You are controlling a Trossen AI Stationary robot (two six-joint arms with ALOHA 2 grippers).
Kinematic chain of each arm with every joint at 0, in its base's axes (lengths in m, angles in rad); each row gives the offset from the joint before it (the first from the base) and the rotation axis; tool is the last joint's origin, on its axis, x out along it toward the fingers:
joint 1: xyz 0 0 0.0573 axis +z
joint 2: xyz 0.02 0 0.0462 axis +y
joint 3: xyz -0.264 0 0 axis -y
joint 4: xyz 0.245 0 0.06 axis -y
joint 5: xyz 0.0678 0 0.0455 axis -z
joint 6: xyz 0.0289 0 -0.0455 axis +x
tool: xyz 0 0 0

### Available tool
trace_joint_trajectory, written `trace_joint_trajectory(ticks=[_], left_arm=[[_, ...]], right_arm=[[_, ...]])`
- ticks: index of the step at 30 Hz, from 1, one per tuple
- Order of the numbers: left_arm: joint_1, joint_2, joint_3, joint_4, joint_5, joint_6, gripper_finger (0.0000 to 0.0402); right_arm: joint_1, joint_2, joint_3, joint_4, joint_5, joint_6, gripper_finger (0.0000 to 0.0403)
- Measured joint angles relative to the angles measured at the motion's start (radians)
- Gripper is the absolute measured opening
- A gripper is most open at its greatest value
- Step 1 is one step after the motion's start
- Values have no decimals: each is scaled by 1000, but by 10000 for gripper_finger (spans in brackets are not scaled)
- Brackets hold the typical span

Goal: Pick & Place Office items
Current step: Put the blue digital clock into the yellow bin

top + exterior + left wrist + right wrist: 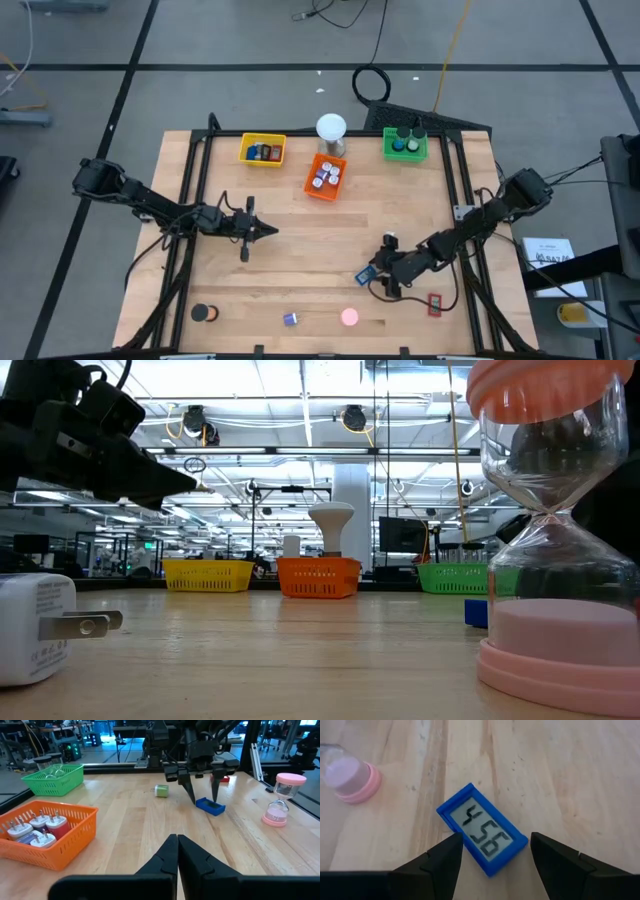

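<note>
Hovering over blue digital clock (482, 833) right now, you've got right gripper (495, 857) spread wide, one finger either side, not touching yet. Clock lies flat, display up, angled across fingers, so you'd probably want a wrist twist before closing.

Pink sand timer (349, 318) stands near clock, toward table's front edge, clear of approach.

Yellow tray (262, 150) sits well away from clock at far side, already holding similar small blocks; likely drop spot.

Left gripper (176, 851) parked well off from clock, fingers pressed together, holding nothing.
</note>
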Motion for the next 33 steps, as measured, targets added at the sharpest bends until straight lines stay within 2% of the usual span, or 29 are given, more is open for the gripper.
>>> trace_joint_trajectory(ticks=[6,10,18,23,28,33], left_arm=[[0,0,0,-18,0,0,13],[0,0,0,-23,0,2,3],[0,0,0,-25,0,-4,12],[0,0,0,-24,-52,-22,4],[0,0,0,-24,-154,-43,8],[0,0,0,-33,-202,-61,7]], right_arm=[[-3,105,1,108,-10,-20,226],[-3,129,2,152,-6,-46,223],[-5,108,-1,185,-11,-99,159],[-21,91,14,184,-6,-107,148],[-78,78,128,102,4,-166,151],[-202,136,331,-68,49,-177,149]])
